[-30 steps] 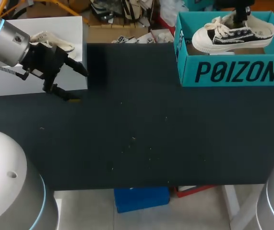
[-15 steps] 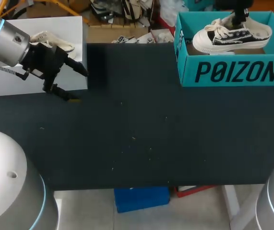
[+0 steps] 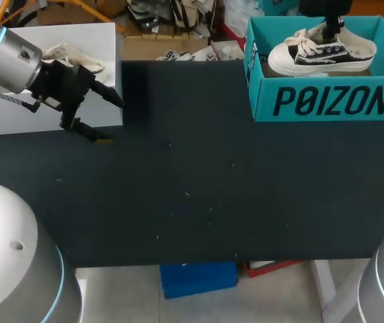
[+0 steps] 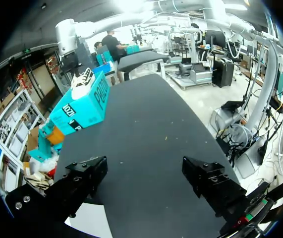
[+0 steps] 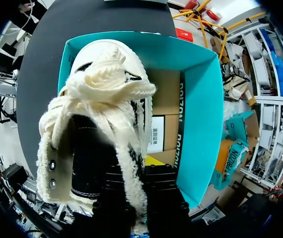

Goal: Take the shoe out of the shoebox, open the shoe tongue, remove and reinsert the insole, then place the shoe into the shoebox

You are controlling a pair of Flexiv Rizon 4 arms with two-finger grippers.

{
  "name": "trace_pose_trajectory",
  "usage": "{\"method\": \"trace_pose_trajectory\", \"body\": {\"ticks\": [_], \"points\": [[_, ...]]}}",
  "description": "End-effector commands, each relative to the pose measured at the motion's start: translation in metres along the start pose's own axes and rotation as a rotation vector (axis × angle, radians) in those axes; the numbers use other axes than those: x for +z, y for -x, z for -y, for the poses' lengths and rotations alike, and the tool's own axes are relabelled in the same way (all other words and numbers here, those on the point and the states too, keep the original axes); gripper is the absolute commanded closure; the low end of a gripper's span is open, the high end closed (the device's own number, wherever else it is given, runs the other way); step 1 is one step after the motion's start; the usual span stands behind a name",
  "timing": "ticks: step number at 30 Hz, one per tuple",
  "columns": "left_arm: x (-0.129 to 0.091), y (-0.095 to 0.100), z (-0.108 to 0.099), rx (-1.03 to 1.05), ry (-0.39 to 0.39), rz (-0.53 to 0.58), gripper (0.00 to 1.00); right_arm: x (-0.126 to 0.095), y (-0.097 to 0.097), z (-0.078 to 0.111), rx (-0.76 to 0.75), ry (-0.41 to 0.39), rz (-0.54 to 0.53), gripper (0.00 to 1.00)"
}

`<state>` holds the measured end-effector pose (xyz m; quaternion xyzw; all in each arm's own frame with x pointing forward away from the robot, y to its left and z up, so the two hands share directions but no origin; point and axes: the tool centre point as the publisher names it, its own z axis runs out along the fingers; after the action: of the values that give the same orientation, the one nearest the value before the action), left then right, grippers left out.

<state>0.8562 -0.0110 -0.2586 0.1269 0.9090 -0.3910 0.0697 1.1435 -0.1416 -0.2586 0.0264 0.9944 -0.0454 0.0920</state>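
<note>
A black and cream sneaker (image 3: 319, 55) hangs in the opening of the teal shoebox (image 3: 326, 101) at the table's back right. My right gripper (image 3: 331, 25) comes down from above and is shut on the shoe at its laces and tongue. In the right wrist view the shoe (image 5: 106, 99) hangs roughly level from the gripper (image 5: 141, 198) over the box's cardboard floor (image 5: 163, 106). My left gripper (image 3: 104, 118) stands open and empty at the back left, far from the box. Its fingers (image 4: 77, 183) frame bare table, with the shoebox (image 4: 82, 109) far ahead.
An open white shoebox stands at the table's back left, under my left arm, with a cream item (image 3: 77, 57) in it. The dark tabletop (image 3: 198, 175) stretches between the two arms.
The right gripper has lowered the shoe a little deeper into the box, and the heel has swung slightly inward. The left arm has not moved.
</note>
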Motion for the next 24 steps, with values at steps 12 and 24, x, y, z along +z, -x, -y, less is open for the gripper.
{"method": "trace_pose_trajectory", "body": {"ticks": [12, 24], "points": [[0.0, 0.0, 0.001, -0.001, 0.004, -0.003, 0.0, 0.022, 0.012, 0.002, 0.021, 0.006, -0.019, 1.0], [0.0, 0.0, 0.001, -0.001, 0.004, -0.003, 0.0, 0.034, 0.015, 0.008, 0.029, -0.003, -0.031, 1.0]]}}
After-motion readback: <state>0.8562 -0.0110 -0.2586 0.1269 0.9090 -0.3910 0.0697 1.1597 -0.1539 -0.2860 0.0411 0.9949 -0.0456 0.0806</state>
